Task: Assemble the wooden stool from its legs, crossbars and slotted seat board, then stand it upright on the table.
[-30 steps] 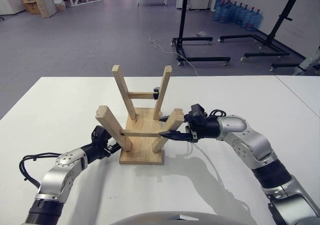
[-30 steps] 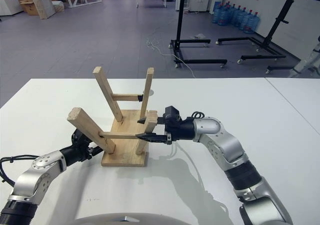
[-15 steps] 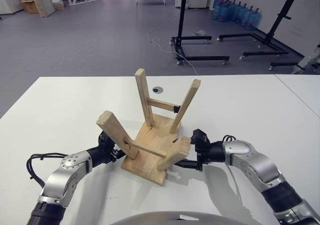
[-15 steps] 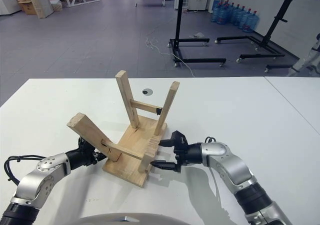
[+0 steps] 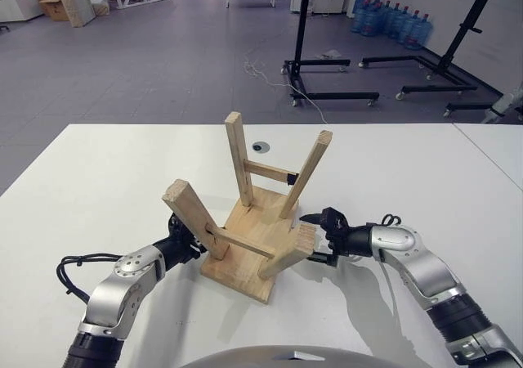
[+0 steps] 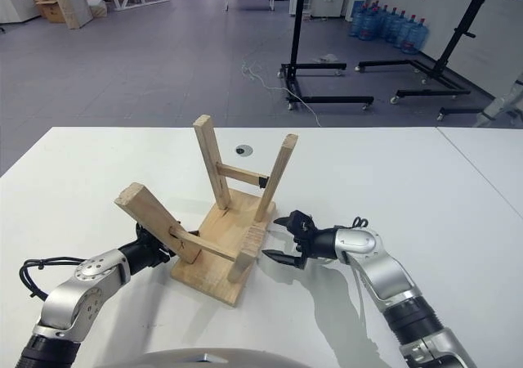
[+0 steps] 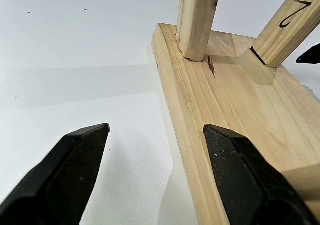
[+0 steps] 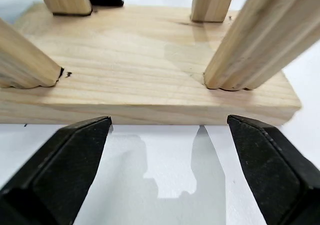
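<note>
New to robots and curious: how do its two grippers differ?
The left gripper straddles the edge of the seat board, one finger over wood, one over the table; the right gripper faces the board's side, both fingers over the table. The left gripper is at the board's left, the right gripper at its right. Both are open.

White table, upturned wooden stool seat-down on it between left claw and right claw, round grommet beyond both
</note>
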Available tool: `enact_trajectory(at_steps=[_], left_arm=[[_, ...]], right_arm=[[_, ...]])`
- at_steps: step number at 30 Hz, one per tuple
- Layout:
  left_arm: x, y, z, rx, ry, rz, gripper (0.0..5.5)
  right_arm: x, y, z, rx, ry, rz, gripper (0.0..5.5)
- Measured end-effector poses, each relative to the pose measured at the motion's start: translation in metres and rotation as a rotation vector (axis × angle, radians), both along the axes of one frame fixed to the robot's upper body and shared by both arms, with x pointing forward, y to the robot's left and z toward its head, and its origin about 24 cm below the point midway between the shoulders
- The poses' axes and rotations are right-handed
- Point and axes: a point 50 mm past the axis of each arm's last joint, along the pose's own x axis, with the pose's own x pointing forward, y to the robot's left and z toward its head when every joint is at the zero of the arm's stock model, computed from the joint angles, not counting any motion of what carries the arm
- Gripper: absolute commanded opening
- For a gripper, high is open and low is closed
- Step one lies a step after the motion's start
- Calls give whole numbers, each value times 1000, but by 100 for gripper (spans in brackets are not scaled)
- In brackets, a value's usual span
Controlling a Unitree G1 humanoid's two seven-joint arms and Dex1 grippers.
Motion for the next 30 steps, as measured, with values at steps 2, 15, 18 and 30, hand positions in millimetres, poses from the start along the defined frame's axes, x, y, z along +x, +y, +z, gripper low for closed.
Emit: enact_trajectory(at_steps=[2,15,18,30], left_arm=[[0,0,0,2,-2,14,345],[7,5,3,7,-21,34,345],[5,22,11,34,-59,119,345],[-72,71,110,-35,-418,87,345]], right_arm=[[8,8,-7,-23,-10,-4,429],[44,20,-9,30,-116,-136,429],[34,-2,-2,61,-107,-171,429],[30,-90,87,436,35,-143,429]])
